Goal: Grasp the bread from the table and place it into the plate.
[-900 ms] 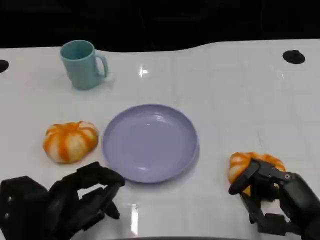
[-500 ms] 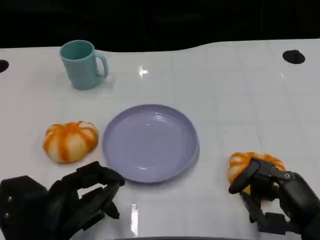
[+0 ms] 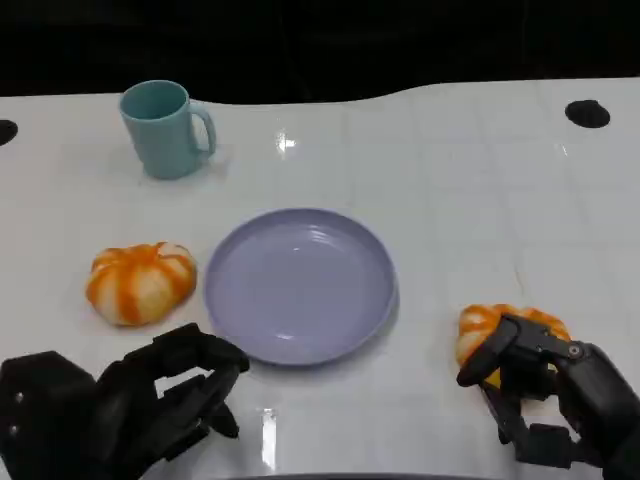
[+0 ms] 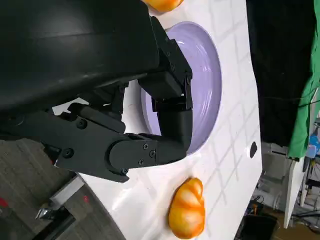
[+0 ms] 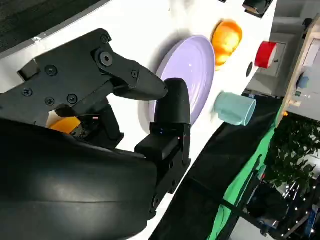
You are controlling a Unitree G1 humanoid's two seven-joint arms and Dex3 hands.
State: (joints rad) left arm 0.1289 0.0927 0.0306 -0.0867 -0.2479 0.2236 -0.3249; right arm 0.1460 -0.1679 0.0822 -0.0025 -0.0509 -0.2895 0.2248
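**Right hand over the near-right bread; plate bare at the table's centre**

Head view: the white table (image 3: 460,180) carries 2 orange-and-white striped bread rolls, 1 lilac plate and 1 teal mug. The plate (image 3: 300,285) sits near the middle of the table, closer to the near edge than the far one, with nothing in it. The right-hand bread (image 3: 490,325) lies by the near-right corner, well apart from the plate's rim. The right hand (image 3: 545,385) sits over its near side, fingers (image 3: 485,360) closed together above the roll, not gripping it; the bread rests on the table surface. The hand hides the roll's near half.

The second bread (image 3: 140,283) lies just beside the plate's left rim, not touching it. The left hand (image 3: 165,395) rests by the near-left edge, fingers curled and closed together, holding nothing.

The mug (image 3: 165,128) stands upright near the far-left corner, handle toward the right.

Right wrist view: a sliver of orange roll shows beneath the black hand shell, with the plate and mug beyond.
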